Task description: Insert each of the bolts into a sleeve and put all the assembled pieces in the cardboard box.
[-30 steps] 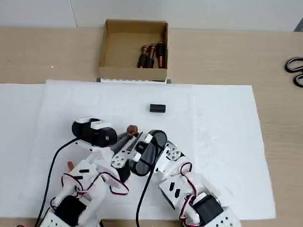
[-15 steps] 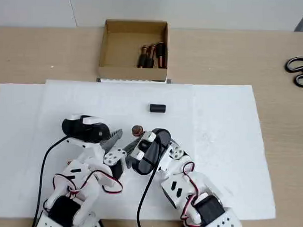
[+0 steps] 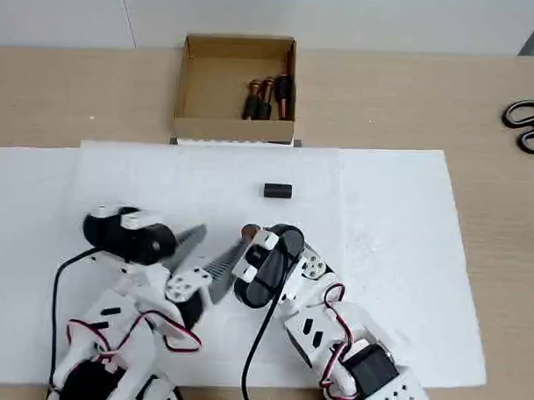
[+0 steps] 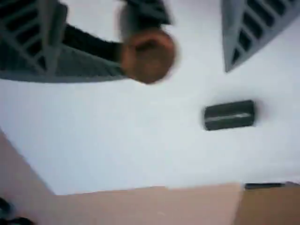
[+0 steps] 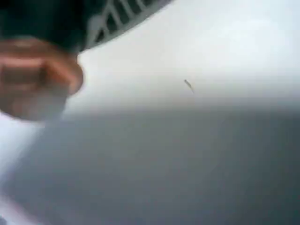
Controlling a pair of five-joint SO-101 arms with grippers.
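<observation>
Gripping a bolt [image 4: 147,55], the right gripper [image 3: 249,237] is hovering above the paper [image 3: 385,213]; the left gripper [image 3: 220,243] is holding its jaws wide beside it, near the sleeve [image 3: 278,191].

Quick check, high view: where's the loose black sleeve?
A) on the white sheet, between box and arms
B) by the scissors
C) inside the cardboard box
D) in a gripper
A: the sleeve lies alone on the white sheet, a little short of the cardboard box.
</observation>
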